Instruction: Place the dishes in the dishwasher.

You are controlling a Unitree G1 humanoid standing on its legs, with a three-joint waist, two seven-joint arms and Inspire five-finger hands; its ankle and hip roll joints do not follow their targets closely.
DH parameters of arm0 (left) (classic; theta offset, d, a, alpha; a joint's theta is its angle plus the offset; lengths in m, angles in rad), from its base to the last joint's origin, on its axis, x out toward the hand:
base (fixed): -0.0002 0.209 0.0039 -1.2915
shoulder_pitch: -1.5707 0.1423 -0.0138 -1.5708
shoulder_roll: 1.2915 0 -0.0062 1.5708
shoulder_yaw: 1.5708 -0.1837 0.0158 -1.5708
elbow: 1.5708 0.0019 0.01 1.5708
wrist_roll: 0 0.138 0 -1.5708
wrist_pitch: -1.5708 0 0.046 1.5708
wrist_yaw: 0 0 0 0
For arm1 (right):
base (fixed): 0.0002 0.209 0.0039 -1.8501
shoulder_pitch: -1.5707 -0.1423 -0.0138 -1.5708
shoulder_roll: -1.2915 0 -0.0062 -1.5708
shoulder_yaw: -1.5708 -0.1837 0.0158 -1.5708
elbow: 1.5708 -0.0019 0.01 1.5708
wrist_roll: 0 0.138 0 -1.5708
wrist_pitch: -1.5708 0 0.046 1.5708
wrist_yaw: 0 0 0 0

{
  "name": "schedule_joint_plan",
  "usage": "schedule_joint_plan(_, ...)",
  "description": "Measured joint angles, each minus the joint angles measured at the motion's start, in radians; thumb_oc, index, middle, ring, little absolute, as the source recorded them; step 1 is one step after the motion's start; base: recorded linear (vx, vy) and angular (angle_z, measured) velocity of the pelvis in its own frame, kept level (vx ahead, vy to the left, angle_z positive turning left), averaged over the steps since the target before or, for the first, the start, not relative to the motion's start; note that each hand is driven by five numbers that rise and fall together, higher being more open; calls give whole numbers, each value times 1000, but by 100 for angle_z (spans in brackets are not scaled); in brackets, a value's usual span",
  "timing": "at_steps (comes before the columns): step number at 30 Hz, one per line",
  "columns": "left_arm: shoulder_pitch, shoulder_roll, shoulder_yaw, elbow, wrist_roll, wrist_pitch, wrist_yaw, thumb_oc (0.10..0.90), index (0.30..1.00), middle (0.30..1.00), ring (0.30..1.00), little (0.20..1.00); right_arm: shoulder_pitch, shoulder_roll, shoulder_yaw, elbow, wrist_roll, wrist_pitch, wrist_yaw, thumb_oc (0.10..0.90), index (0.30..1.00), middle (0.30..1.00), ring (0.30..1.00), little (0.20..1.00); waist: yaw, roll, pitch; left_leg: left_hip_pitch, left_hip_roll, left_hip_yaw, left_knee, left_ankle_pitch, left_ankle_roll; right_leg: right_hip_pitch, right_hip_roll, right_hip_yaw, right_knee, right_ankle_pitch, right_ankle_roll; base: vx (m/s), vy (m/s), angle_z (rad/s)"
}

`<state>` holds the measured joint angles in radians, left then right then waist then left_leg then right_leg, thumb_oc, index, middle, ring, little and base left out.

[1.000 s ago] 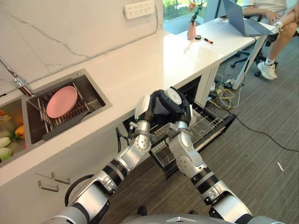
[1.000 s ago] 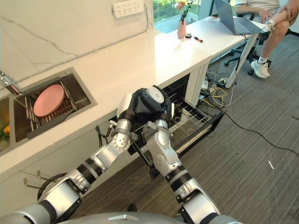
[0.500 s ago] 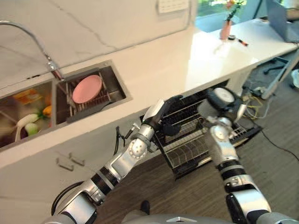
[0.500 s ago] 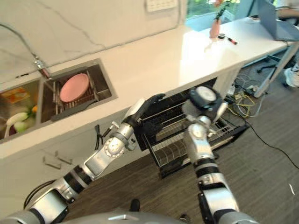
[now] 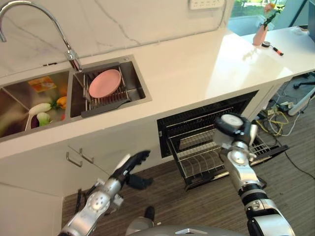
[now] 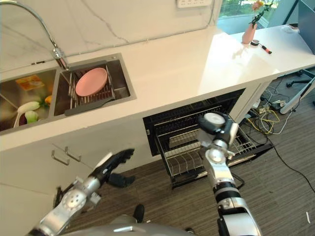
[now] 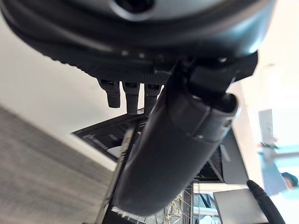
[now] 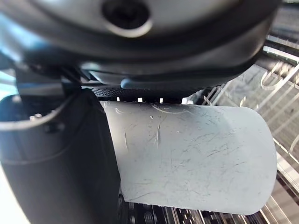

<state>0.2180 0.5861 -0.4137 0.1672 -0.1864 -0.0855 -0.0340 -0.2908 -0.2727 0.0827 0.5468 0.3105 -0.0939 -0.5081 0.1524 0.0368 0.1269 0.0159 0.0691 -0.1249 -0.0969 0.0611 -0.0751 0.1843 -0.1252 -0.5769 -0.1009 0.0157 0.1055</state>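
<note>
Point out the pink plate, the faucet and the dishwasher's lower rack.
pink plate (image 5: 105, 83), left eye view, its middle.
faucet (image 5: 63, 39), left eye view, curved neck.
lower rack (image 5: 201, 159), left eye view, wire floor.

Head cams downward; wrist cams close-up

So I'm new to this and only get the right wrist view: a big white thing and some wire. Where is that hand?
Observer: The right hand hangs over the pulled-out dishwasher rack, below the counter.
Operator: Is a dish anywhere near it?
Observer: Not near it. A pink plate leans in the drying rack inside the sink, well off to the robot's left.
Operator: And the other hand?
Observer: The left hand is low in front of the cupboards, with its fingers straight and nothing in it.
</note>
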Motion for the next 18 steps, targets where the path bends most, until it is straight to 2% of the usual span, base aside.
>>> schedule_joint_plan(3,34,25,7,37,1,28,-38,800,900,900,900,900,2,-7,9,41,-6,13,53,400,300,300,300,300,31,-26,0,-8,-5,-28,0,0,1,10,-2,-19,1,-9,3,-28,-12,38)
schedule_joint_plan(4,49,13,22,90,14,11,-48,800,900,900,900,900,1,-12,13,52,-26,11,76,400,300,300,300,300,57,-31,1,-17,-11,-43,1,6,2,8,-2,-33,1,-10,4,-25,-4,38)
schedule_joint_plan(6,46,0,43,172,73,11,-46,800,900,900,900,900,1,-21,15,80,-38,14,103,400,300,300,300,300,63,-36,-1,-36,-21,-77,2,13,3,10,-6,-66,1,-14,10,-22,-9,49)
schedule_joint_plan(9,27,-24,81,305,165,-4,-32,800,900,900,900,900,-10,-36,21,142,-56,15,122,400,300,300,300,300,68,-41,0,-64,-35,-86,6,29,5,9,-13,-100,0,-22,19,-39,-5,54)
schedule_joint_plan(10,21,-51,113,385,203,16,-12,800,900,900,900,900,-18,-45,20,193,-68,26,128,400,300,300,300,300,87,-47,3,-78,-40,-103,6,35,5,7,-13,-112,1,-22,20,-56,14,52)
schedule_joint_plan(12,7,-72,127,501,254,9,17,800,900,900,900,900,-44,-45,21,293,-96,26,128,400,300,300,300,300,102,-50,6,-93,-43,-114,2,35,4,2,-14,-117,1,-27,22,-37,15,27)
schedule_joint_plan(14,-4,-88,131,597,280,28,38,800,900,900,900,900,-57,-44,20,357,-113,39,127,400,300,300,300,300,110,-55,9,-109,-42,-113,1,31,-1,-9,-19,-122,1,-26,22,-32,5,14)
schedule_joint_plan(15,-1,-114,164,679,290,15,51,800,900,900,900,900,-59,-48,24,413,-116,34,136,400,300,300,300,300,111,-61,17,-118,-49,-113,1,37,4,-12,-17,-131,1,-26,23,-18,-6,17)
schedule_joint_plan(18,8,-136,178,750,296,31,72,800,900,900,900,900,-58,-61,27,479,-126,58,156,400,300,300,300,300,118,-71,31,-139,-56,-117,2,42,7,-30,-21,-139,1,-25,23,-17,0,15)
